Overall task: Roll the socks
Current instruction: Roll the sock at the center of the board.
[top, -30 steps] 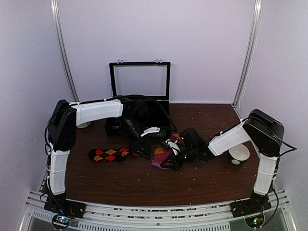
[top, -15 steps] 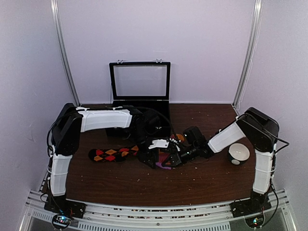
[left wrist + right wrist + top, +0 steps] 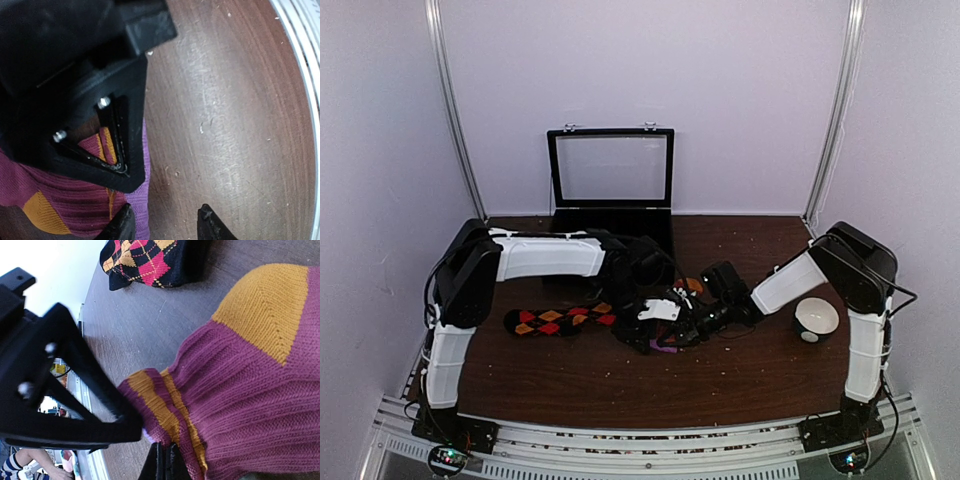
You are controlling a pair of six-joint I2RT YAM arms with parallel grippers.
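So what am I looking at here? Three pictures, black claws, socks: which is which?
These are two robot arms, left and right, bolted to a brown table. One picture looks down from above. The other two come from small cameras on each wrist. On the table lie an argyle sock, a pink striped sock, a white bowl and an open black case. The right gripper is pinched shut on the pink sock's edge. The left gripper stands open at that sock's edge, holding nothing.

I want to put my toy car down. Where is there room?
There is a bare strip of table in front of the patterned sock, and the back right corner, behind the bowl. The middle, around the pink sock, is crowded.
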